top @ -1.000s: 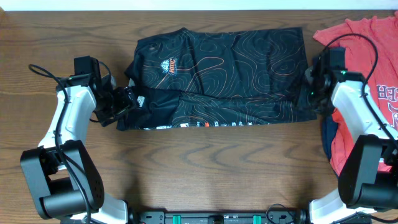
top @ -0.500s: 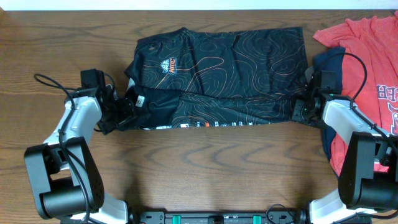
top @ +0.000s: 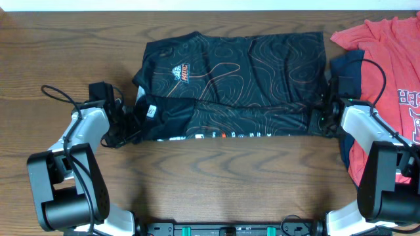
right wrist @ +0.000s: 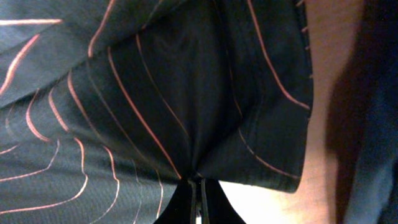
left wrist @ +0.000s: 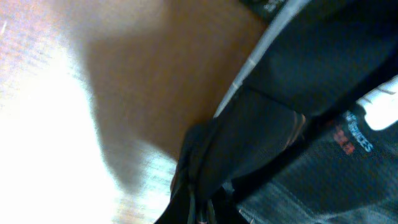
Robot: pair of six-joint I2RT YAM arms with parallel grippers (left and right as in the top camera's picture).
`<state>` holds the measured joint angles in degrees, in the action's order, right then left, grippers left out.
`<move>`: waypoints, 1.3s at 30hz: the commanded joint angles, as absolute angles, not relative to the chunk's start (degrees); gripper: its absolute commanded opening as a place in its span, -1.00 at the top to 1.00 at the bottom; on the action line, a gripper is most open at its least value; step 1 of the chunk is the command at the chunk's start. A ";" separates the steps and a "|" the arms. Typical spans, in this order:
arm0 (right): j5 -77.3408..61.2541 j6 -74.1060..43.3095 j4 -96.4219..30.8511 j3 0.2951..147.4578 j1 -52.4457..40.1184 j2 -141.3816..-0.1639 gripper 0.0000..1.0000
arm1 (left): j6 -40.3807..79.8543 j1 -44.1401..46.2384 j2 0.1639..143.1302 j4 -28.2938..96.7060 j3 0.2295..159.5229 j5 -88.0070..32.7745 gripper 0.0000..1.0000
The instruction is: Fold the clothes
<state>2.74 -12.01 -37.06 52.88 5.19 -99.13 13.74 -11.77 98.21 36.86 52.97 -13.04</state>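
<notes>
Left claw (top: pixel 130 124) and right claw (right wrist: pixel 199 198) each pinched the jersey (top: pixel 230 78); tips mostly cut off, left wrist view blurred.

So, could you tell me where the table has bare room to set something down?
The bare wooden table is free in a wide strip between the black jersey with orange-red contour lines and the near edge, and at the far-left corner. The right edge is crowded: a red T-shirt and a navy garment, beside the right hand.

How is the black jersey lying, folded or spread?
Partly folded: jersey near strip doubled over, left gripper and right gripper pinching its ends.
</notes>
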 commanded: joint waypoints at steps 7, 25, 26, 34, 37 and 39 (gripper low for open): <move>6.57 -15.25 -51.18 50.89 5.28 -100.51 0.98 | 16.84 -21.28 94.04 50.54 52.95 -4.89 0.88; 3.64 -14.41 -54.63 60.93 5.17 -86.74 -0.37 | 16.80 -22.44 78.98 44.21 59.46 -14.02 -0.96; 2.76 -13.61 -53.87 61.69 5.17 -86.43 -0.36 | 16.75 -21.96 79.11 41.87 59.51 -15.31 -0.96; -4.99 -9.54 -51.66 64.49 5.17 -86.24 -0.40 | 11.09 -13.30 88.44 28.23 65.10 -19.07 -0.96; -4.99 -9.52 -51.68 64.49 5.17 -86.24 -0.43 | 8.38 -10.79 96.40 27.44 71.75 -19.07 -0.96; -4.97 -9.50 -51.88 64.49 5.17 -86.24 -0.43 | 7.62 -9.80 101.95 27.03 76.62 -19.09 -0.96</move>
